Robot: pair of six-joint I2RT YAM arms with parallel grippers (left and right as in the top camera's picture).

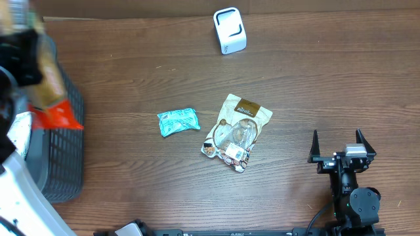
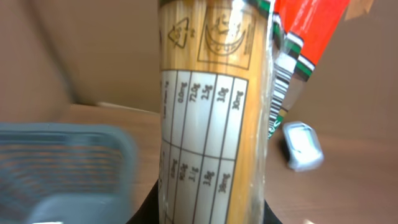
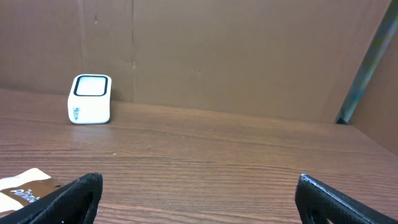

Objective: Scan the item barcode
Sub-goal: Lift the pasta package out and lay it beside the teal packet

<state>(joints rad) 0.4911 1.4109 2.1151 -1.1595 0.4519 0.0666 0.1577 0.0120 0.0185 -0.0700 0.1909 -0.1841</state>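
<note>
— Where is the pasta pack?

— The pasta pack [image 1: 51, 92] is up in the air at the far left, above the gray basket [image 1: 65, 164]. The left jaws are squeezed tight on it. It is a long, thin pack, yellow with a red end.

— Can you see the stripes on it?

— Yes. In the left wrist view the pack stands very close. It has a white box of tiny numbers on its front. The barcode [image 2: 283, 84] runs down its right edge, turned a bit to the side.

— And the scanner?

— The white scanner [image 1: 230, 31] sits on the table [image 1: 131, 65] at the back, well apart from the pack. From the left wrist it looks small and blurry, to the right of the pack.

— What about the right jaws?

— They are wide apart and hold nothing. They sit low at the front right of the table. In the right wrist view the black fingers [image 3: 74, 196] show at the two bottom corners. The scanner is far ahead of them, on the left.

— What else is on the table?

— A little blue-green packet [image 1: 178, 122] and a brown and white snack bag [image 1: 236, 131] lie in the middle. They are near each other but not touching.
</note>
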